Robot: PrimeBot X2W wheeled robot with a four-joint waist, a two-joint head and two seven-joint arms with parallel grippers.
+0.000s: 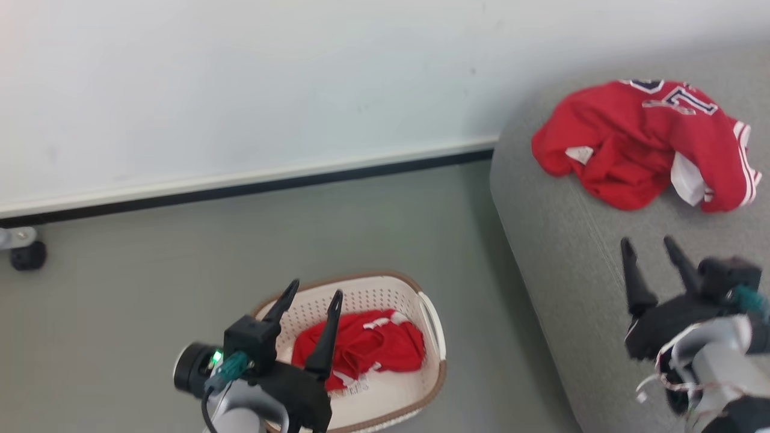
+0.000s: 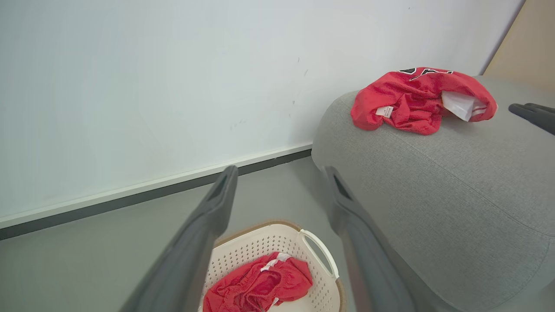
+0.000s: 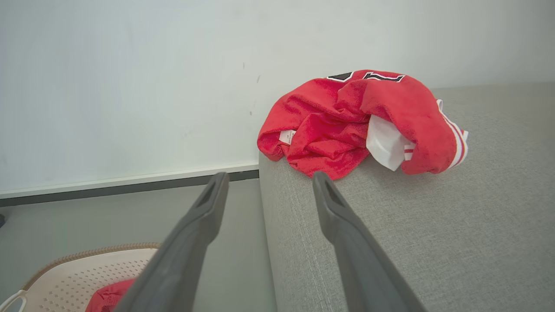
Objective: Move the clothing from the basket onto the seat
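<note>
One jersey (image 1: 631,138) tops seat (image 1: 571,252), another garment (image 1: 373,346) in basket (image 1: 373,296) (left tool (image 1: 317,288), right tool (image 1: 646,240) spread).

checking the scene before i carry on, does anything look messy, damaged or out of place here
Nothing damaged or spilled. The red garment on the seat lies crumpled near its corner, white lining showing, not laid flat. A second red garment sits bunched in the basket.

Bare room corner: pale wall over grey floor.
A white wall (image 1: 240,78) meets the grey floor (image 1: 150,282) along a white skirting strip (image 1: 240,180) with a dark line beneath; a black caster wheel (image 1: 27,255) stands at the floor's far left edge, just beside that strip.
</note>
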